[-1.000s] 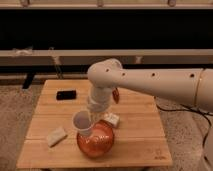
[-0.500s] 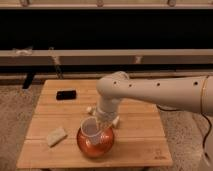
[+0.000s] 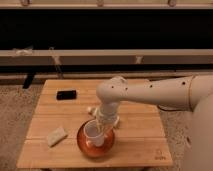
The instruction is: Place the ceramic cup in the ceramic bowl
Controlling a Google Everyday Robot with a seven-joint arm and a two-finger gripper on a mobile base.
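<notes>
The ceramic bowl [image 3: 88, 148], glossy orange-red, stands near the front middle of the wooden table [image 3: 140, 145]. The white ceramic cup [image 3: 93, 134] is inside the bowl, slightly tilted, low over the bowl's floor. My gripper [image 3: 103, 124] comes down from the white arm [image 3: 150, 94] on the right and is opening at the cup's right rim, directly over the bowl.
A black flat object [image 3: 66, 94] lies at the table's back left. A pale block [image 3: 56, 135] lies at the front left. White pieces [image 3: 91, 110] show just behind the bowl, partly hidden by the arm. A dark shelf runs behind the table.
The gripper has carried the cup from the bowl's left edge to over its middle and lowered it into the bowl. The arm's elbow swung right.
</notes>
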